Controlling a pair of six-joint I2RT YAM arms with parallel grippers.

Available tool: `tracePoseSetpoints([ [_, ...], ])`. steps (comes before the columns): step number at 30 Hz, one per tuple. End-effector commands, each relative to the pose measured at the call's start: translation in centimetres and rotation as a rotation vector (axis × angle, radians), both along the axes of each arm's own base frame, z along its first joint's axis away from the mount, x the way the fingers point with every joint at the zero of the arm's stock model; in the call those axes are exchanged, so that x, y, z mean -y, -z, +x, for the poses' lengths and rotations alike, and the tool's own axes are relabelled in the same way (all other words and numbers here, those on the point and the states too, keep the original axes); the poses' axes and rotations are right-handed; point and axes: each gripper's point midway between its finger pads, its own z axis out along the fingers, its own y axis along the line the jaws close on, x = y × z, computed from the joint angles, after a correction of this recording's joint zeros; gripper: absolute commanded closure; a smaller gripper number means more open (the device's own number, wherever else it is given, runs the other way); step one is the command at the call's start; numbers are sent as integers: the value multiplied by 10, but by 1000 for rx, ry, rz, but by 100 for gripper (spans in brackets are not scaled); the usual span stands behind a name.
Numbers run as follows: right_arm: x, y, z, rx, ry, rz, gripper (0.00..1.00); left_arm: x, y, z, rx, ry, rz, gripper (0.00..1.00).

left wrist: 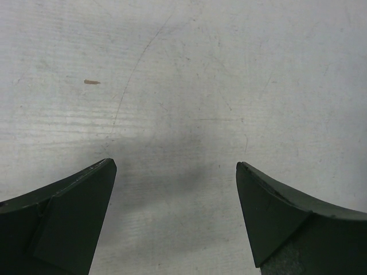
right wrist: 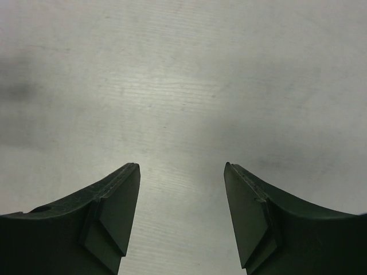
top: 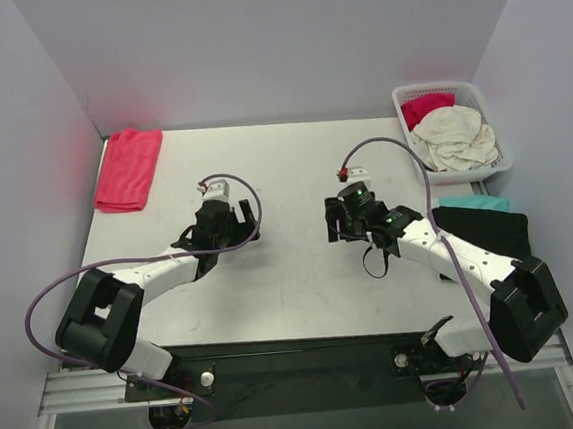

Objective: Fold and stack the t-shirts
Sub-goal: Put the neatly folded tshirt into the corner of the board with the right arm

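Note:
A red t-shirt [top: 127, 168] lies folded at the table's far left corner. At the right edge, a black t-shirt [top: 491, 229] lies over a teal one [top: 473, 202], partly under my right arm. More t-shirts, one red [top: 427, 108] and one cream [top: 453, 138], are heaped in the basket. My left gripper [top: 221, 220] [left wrist: 176, 163] points down at bare table left of centre, open and holding nothing. My right gripper [top: 348, 214] [right wrist: 182, 165] hangs over bare table right of centre, also open with nothing between its fingers.
The white lattice basket [top: 504, 160] stands at the back right corner. Walls close the table in at the back and on both sides. Purple cables loop from each wrist. A small tan fleck [left wrist: 91, 82] lies on the tabletop [top: 292, 274].

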Motion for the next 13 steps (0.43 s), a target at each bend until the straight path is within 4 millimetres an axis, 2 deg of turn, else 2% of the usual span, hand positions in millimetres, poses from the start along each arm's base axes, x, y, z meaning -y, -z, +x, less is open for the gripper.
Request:
tracePoseSetpoints([
  [1, -45, -19, 12, 78, -139, 107, 39, -10, -10, 2, 53, -37, 27, 3],
  [5, -59, -30, 24, 105, -158, 91, 38, -15, -14, 0, 72, -55, 30, 2],
  [13, -64, -32, 34, 121, -163, 72, 41, -17, -16, 1, 77, -62, 43, 3],
])
